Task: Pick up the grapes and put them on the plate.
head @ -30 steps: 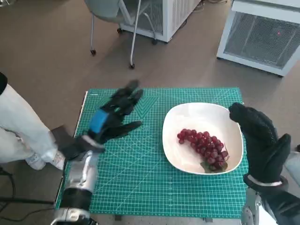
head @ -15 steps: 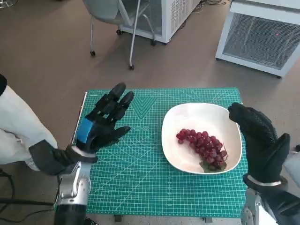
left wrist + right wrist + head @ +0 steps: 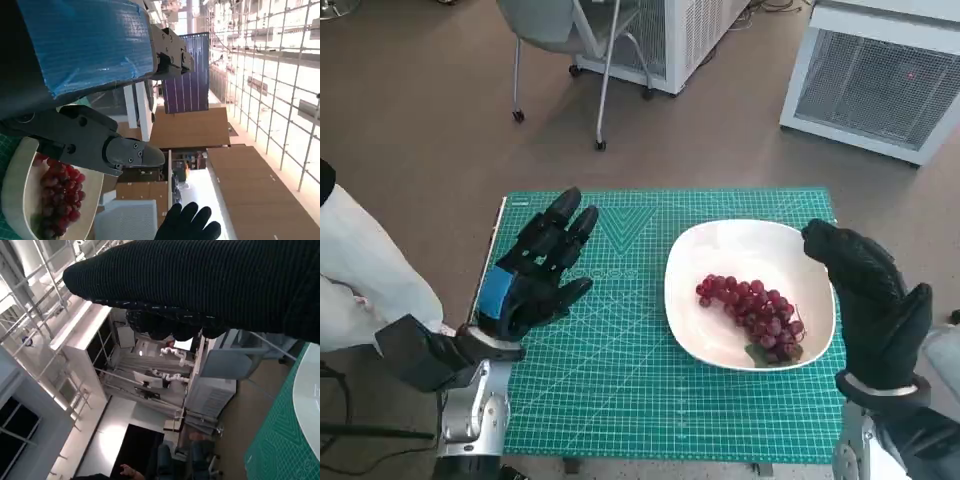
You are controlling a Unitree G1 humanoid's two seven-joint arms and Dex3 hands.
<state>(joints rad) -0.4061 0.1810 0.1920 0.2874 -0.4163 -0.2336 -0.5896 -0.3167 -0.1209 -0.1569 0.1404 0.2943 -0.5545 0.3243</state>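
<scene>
Head view, starting nearest the robot: the right hand (image 3: 873, 300) in its black glove stands upright at the near right edge of the plate (image 3: 720, 245), its fingers raised together above the rim and open, holding nothing. The right wrist view gives only the glove as a dark band, with a sliver of the white plate (image 3: 307, 390) and the green mat (image 3: 275, 440) beyond it, so it settles nothing about those fingers.

Just past the gloved fingertips, toward the middle of the plate, lie the grapes (image 3: 752, 307), a red bunch resting on the white surface with a green leaf at its near end. Nothing touches them.

Across the mat (image 3: 620, 380), well apart from the plate, the left hand (image 3: 530, 275) hovers upright, its black fingers spread apart and pointing away from the robot, holding nothing. In the left wrist view the grapes (image 3: 60, 192) sit in the plate (image 3: 15, 200) beyond those fingers, clear of them.

By my judgement the task is done: the bunch rests wholly inside the rim and both hands are off it. All that seems left is to draw the arms back.

Farthest off are a chair (image 3: 560, 30) and pale cabinets (image 3: 880, 80) on the floor.
</scene>
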